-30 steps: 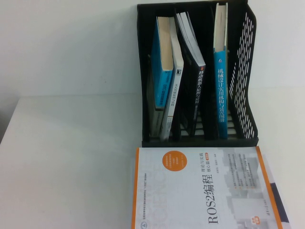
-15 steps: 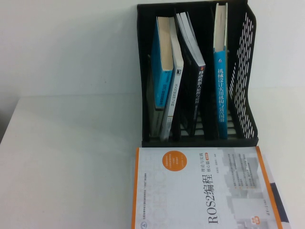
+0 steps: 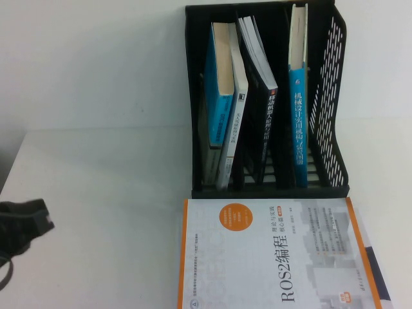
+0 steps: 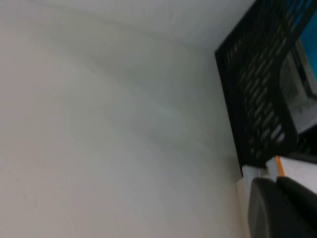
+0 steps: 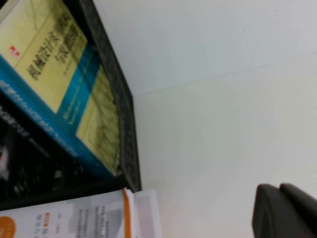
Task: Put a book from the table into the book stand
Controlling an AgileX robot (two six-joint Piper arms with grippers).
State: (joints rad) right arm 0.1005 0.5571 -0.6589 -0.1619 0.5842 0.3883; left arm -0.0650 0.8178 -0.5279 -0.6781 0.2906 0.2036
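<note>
A large white book with an orange border (image 3: 277, 257) lies flat on the white table, just in front of the black book stand (image 3: 329, 116). The stand holds several upright books, among them a blue one (image 3: 299, 122). My left gripper (image 3: 26, 222) shows at the table's left edge, far from the book. In the left wrist view it (image 4: 275, 182) is shut and empty, with the book's corner (image 4: 302, 168) and the stand (image 4: 252, 99) farther off. My right gripper (image 5: 280, 191) is shut and empty, over bare table to the right of the stand (image 5: 124, 139) and book (image 5: 74, 218). It is outside the high view.
The white table (image 3: 96, 225) stretches wide to the left of the stand and book. A white wall rises behind. The stand's slots between the books show narrow gaps. The book reaches the table's front edge.
My left arm has come into the high view at the table's left edge; it was out of sight before. The book and stand have not moved.
</note>
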